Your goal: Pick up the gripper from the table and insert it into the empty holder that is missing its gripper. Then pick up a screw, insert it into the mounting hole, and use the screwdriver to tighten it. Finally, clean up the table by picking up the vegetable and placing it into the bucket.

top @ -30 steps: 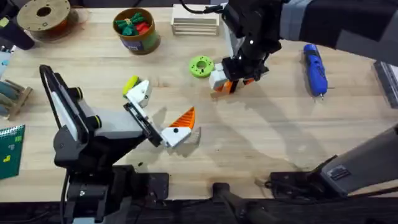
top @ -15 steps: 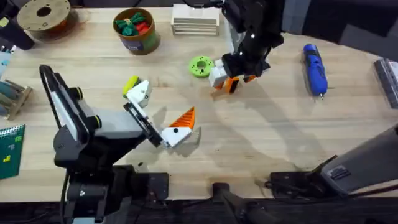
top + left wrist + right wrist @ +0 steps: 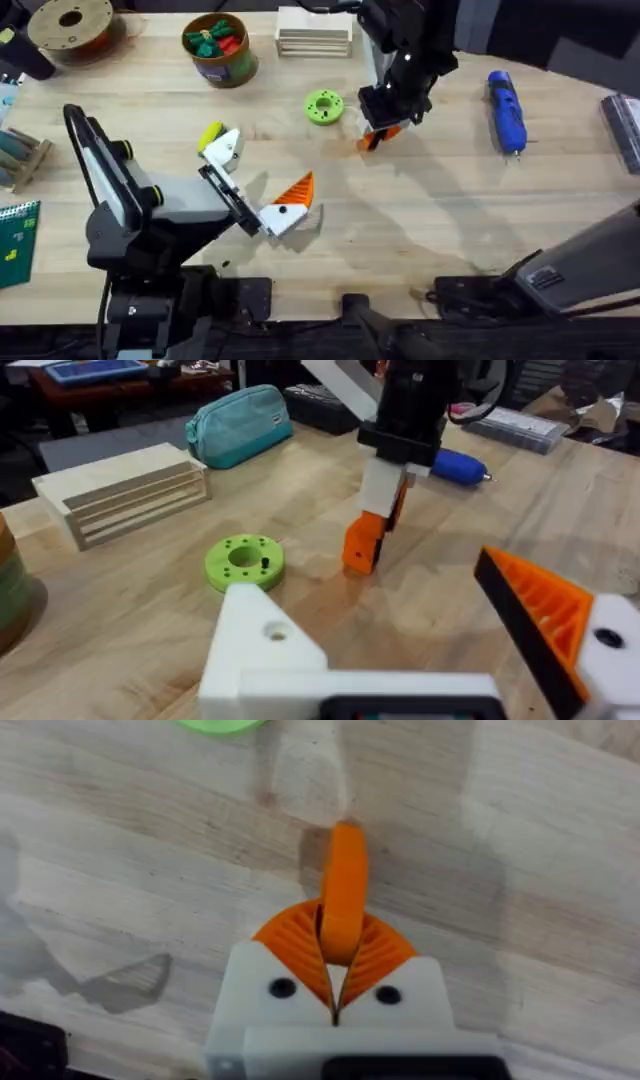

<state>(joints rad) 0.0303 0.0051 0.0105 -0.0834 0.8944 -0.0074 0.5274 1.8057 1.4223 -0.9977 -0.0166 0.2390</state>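
Observation:
My right gripper [image 3: 335, 955] is shut on the gripper [image 3: 343, 885], a small orange wedge clamped between the orange ribbed pads [image 3: 290, 945]. The wedge [image 3: 372, 138] hangs point-down, its low end at or just above the tabletop beside the green disc. It also appears in the left wrist view [image 3: 363, 542] under the right gripper [image 3: 385, 500]. My left gripper [image 3: 258, 170] stands open: one jaw is the plain white holder [image 3: 225, 148] [image 3: 262, 645], the other carries an orange finger [image 3: 295, 188] [image 3: 540, 610]. The yellow vegetable [image 3: 209, 134] lies against the holder. The blue screwdriver [image 3: 507, 110] lies at the right. The bucket [image 3: 220, 50] stands at the back.
A flat green ring-shaped disc [image 3: 323, 106] [image 3: 243, 560] lies just left of the right gripper. The bucket holds red and green toy pieces. A slatted wooden block [image 3: 315, 32] [image 3: 125, 490] sits at the back, with a teal pouch [image 3: 240, 422] beyond it. A filament spool [image 3: 70, 25] is at far left.
The right gripper has turned over the same spot with the orange wedge; its white bases no longer show from above. The left arm has not moved.

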